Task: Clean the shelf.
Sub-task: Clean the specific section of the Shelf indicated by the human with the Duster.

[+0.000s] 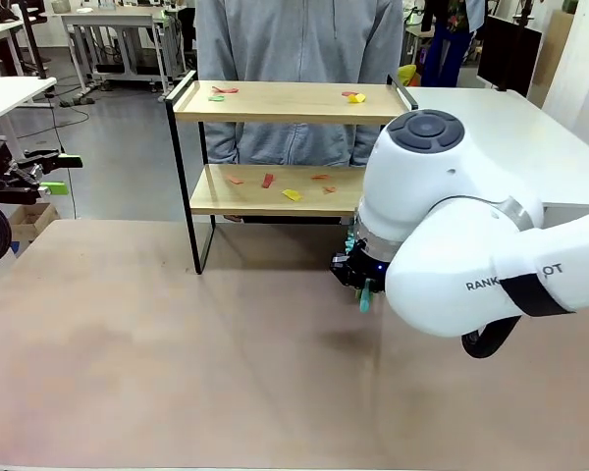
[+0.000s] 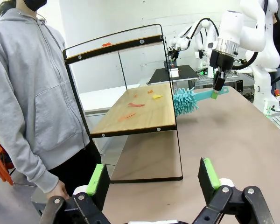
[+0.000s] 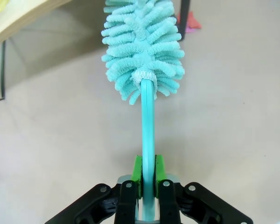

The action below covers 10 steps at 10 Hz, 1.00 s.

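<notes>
Behind right arm (image 1: 471,245), shelf (image 1: 285,102) corner hidden, duster (image 3: 142,46) tip cut off.

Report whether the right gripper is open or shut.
Shut: the right gripper has its green pads pressed against the flat handle of the turquoise chenille duster.

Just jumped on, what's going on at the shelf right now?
The right gripper is shut on a teal duster, its fluffy head beside the lower board of the shelf. Coloured scraps lie on both boards. The left gripper hangs open off to the side, and a person stands behind the shelf.
</notes>
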### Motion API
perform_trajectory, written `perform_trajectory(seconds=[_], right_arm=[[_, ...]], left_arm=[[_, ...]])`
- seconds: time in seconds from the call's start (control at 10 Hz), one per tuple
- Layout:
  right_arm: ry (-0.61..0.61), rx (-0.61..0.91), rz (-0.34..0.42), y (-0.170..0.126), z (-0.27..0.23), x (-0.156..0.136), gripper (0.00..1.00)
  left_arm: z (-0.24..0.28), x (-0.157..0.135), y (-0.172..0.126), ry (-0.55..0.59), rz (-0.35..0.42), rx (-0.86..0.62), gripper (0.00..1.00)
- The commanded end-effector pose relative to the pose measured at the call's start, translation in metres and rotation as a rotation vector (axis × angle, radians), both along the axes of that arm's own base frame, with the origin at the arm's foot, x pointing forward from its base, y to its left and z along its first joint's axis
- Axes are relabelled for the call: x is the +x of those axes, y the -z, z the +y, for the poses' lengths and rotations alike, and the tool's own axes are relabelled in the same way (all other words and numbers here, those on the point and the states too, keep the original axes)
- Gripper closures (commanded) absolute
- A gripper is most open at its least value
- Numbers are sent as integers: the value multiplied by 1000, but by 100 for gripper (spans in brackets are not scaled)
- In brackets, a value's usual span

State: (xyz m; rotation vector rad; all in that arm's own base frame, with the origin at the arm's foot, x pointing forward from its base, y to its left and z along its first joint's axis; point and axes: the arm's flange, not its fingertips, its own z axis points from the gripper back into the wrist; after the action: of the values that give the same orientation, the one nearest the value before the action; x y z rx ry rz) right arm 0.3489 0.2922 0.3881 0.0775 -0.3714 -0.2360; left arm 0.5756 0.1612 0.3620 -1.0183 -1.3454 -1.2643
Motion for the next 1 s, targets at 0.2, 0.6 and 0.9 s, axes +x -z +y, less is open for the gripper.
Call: perform_trajectory(seconds=[0.2,0.6,0.9], right_arm=[[-143,115,1,-17,-24,-17,87],[-458,231,43,-27,-54,-31,87],[-704,306,88,-35,-88,-45,87]], left_arm=[[-3,-2,-2,-3,-6,6,0],[-3,-2,-2,-3,-6,6,0],[-3,-2,-2,-3,-6,6,0]])
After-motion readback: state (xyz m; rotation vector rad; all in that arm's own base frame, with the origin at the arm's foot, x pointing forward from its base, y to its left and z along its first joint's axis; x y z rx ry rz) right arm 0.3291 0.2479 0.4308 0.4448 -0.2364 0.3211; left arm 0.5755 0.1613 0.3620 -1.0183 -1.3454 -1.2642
